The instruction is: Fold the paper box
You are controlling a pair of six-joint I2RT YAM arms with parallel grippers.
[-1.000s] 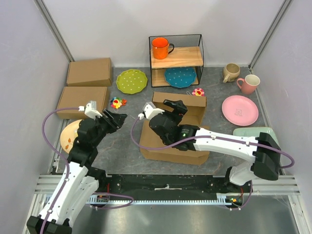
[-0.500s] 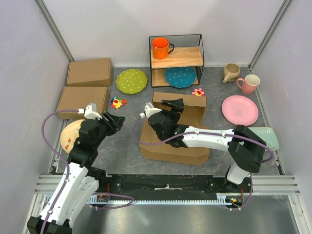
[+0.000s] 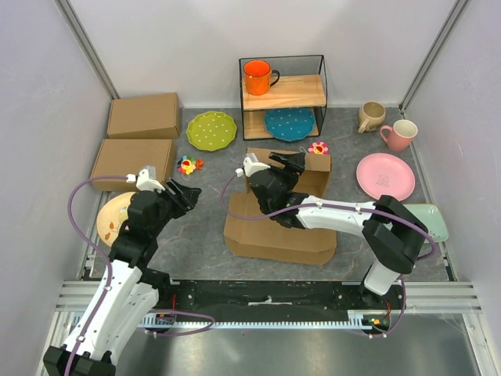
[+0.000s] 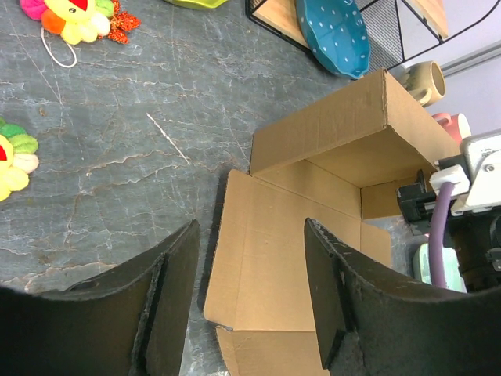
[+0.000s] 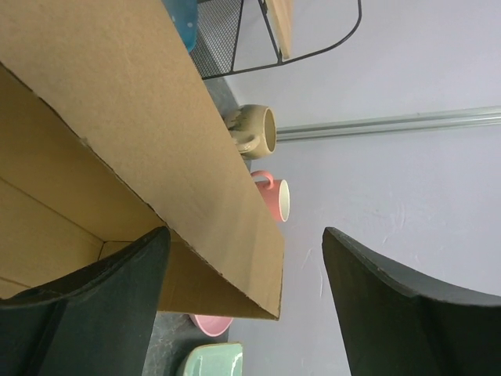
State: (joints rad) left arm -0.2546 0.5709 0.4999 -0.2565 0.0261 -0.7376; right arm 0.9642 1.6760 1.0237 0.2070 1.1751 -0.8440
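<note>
— Near the middle of the table (image 3: 200, 235), is that the paper box (image 3: 274, 235)?
— Yes. It lies on its base, with its back flap (image 3: 313, 178) standing up on the 12 o'clock side.
— Where is the right end effector (image 3: 291, 162)?
— At that flap's top edge, fingers spread wide. Its wrist camera shows the cardboard edge between them, one finger well apart from it, so it grips nothing.
— And the left end effector (image 3: 188, 193)?
— Hovering at the box's 9 o'clock, apart from it, fingers fairly wide, holding nothing.
— What lies around?
— A pink plate (image 3: 385, 176) at 3 o'clock, and a wire shelf (image 3: 301, 90) with an orange mug (image 3: 258, 77) at 12 o'clock.
</note>
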